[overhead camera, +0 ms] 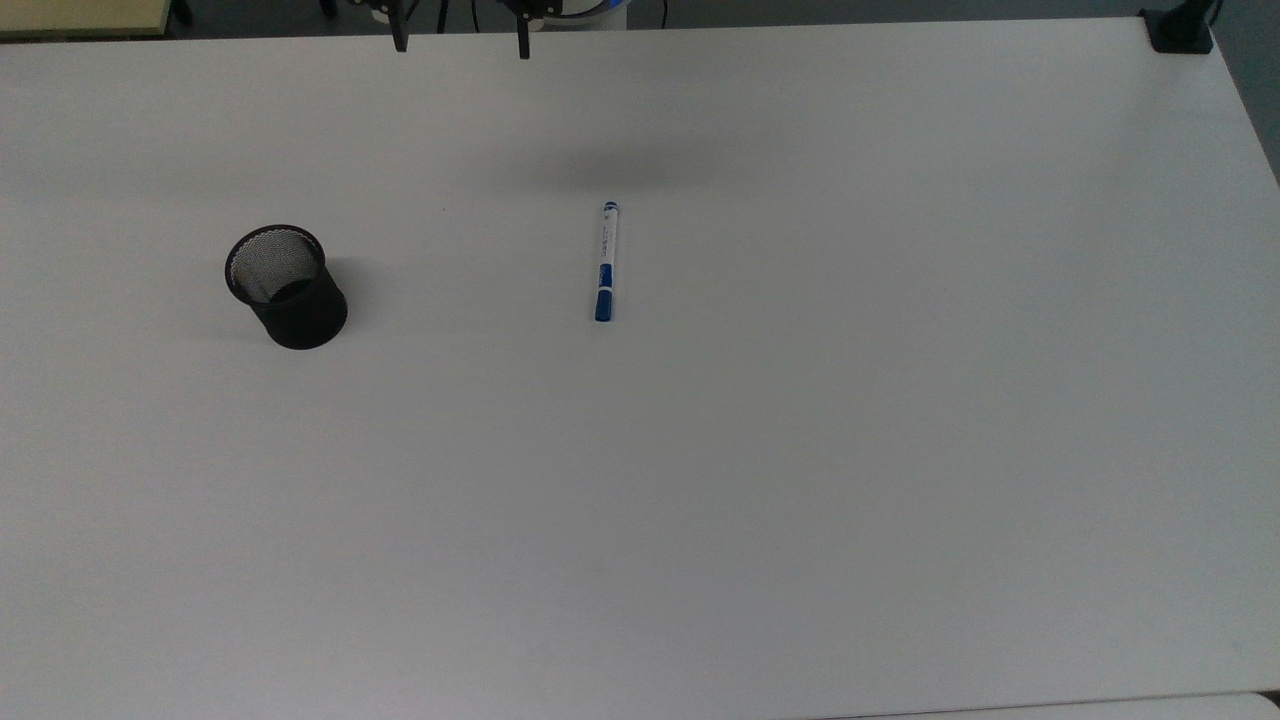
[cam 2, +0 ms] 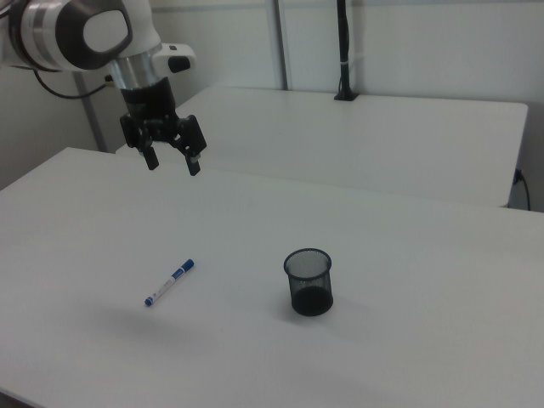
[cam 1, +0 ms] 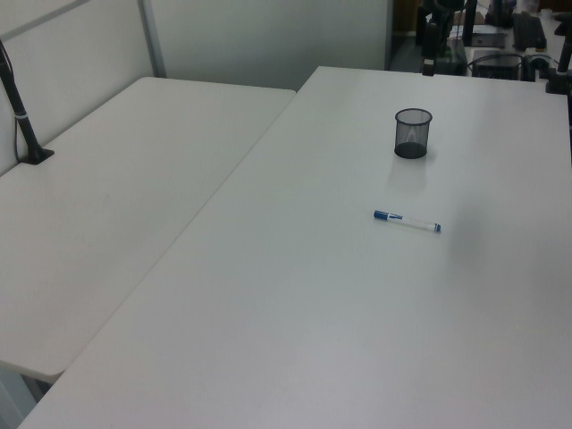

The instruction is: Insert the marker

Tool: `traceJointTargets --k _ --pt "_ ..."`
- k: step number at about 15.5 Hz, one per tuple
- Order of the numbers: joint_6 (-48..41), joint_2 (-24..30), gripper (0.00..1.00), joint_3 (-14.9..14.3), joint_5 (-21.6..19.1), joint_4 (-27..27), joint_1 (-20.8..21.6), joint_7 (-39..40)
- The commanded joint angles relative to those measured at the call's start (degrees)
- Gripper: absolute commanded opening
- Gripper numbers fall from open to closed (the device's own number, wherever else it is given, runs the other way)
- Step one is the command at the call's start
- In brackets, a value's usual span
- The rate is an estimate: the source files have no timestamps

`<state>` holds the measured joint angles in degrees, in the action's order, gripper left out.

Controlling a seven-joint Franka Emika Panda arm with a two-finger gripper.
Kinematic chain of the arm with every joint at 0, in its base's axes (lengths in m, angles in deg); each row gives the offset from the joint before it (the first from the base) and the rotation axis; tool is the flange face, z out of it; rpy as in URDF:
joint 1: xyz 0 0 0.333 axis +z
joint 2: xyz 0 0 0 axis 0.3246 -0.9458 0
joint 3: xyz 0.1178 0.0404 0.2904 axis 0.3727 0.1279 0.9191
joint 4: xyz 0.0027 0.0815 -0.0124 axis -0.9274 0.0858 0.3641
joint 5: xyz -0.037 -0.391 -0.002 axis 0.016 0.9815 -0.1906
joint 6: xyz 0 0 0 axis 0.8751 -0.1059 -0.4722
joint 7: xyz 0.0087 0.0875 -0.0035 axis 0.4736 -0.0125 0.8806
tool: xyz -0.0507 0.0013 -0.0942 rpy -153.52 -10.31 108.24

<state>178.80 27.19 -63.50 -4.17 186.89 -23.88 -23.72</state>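
Slim white-barrelled marker with blue cap [overhead camera: 606, 262] lies flat on the white table [overhead camera: 800, 450], long axis 12–6 o'clock in the top view, cap at 6. Black mesh cylindrical cup [overhead camera: 286, 286] stands upright well apart, at the marker's 9 o'clock. Black two-finger gripper [cam 2: 172, 161] hangs above the table, fingers spread, holding nothing.

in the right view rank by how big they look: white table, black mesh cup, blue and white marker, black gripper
1. White table, by far.
2. Black gripper, fingers spread.
3. Black mesh cup.
4. Blue and white marker, the slimmest.
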Motion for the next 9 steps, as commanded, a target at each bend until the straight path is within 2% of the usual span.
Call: traceJointTargets --k 1,3,6,9 --pt "-0.5 -3.4 1.0 1.4 2.0 0.4 1.0 6.2" --pt "-0.5 -5.7 1.0 4.0 3.2 0.6 1.9 4.4" --pt "0.8 -11.2 1.0 4.6 7.1 2.1 6.4 -7.2" --pt "9.4 -15.3 1.0 5.6 8.8 6.4 8.0 -14.6"
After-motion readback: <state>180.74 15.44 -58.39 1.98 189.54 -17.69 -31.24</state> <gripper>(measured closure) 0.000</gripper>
